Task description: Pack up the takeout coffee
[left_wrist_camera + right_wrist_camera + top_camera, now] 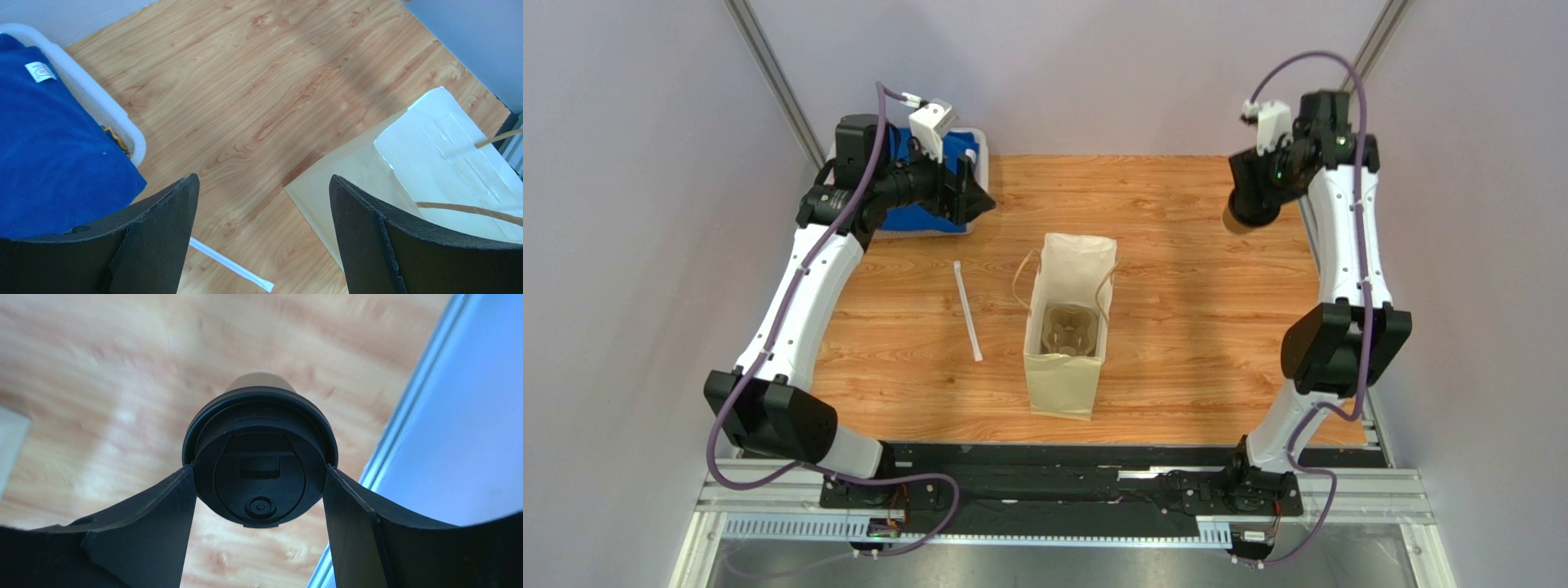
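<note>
The takeout coffee point(259, 454) is held between the fingers of the right gripper point(259, 470), over the far right part of the table point(1210, 331). Well to the left of that gripper, and nearer the arm bases, a paper bag point(1066, 368) is stood upright with a pulp tray point(1070, 328) set inside it. A bin point(92, 101) is found just left of the left gripper point(264, 180), with a cloth point(49, 153) laid in it. A straw point(233, 264) is seen on the table below that gripper, between bin and bag, and the bag is placed to its right.
</note>
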You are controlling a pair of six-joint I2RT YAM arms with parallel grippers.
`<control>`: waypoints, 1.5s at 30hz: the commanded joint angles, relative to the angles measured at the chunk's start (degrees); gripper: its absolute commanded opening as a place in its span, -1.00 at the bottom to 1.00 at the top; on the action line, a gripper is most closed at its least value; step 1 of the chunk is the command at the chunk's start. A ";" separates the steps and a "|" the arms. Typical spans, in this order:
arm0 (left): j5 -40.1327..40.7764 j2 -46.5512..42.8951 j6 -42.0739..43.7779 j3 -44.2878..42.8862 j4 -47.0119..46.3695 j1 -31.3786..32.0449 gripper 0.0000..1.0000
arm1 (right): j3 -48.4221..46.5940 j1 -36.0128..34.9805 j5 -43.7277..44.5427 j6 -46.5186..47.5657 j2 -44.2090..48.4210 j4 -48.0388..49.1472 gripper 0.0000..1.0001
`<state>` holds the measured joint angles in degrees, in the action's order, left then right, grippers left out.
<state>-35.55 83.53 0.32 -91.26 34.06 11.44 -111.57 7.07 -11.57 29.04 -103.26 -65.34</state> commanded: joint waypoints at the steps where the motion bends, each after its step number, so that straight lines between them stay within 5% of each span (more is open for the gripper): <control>1: -0.22 -1.87 -0.40 -0.14 -0.14 -1.77 0.73 | -25.75 -3.98 -5.73 -3.80 -5.80 -7.77 -0.10; 4: 0.13 -3.19 -0.67 1.08 -0.05 -4.23 0.72 | -37.39 -11.01 -6.44 -4.25 -7.48 -9.20 -0.10; 11: 0.31 -8.55 -3.22 6.87 0.13 -11.09 0.72 | -27.47 -34.63 -3.36 -0.38 2.71 6.87 -0.09; 23: 1.88 -18.05 -2.78 15.23 2.15 -20.67 0.71 | -25.90 -57.58 -6.71 -0.65 2.37 10.24 -0.21; 45: 6.81 -14.18 -3.57 13.48 5.75 -29.55 0.70 | -25.19 -71.75 -4.95 10.95 -15.47 -4.44 -0.29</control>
<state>-28.38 70.02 -2.83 -76.36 39.09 -17.06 -133.69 -62.39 -17.45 36.80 -115.94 -68.55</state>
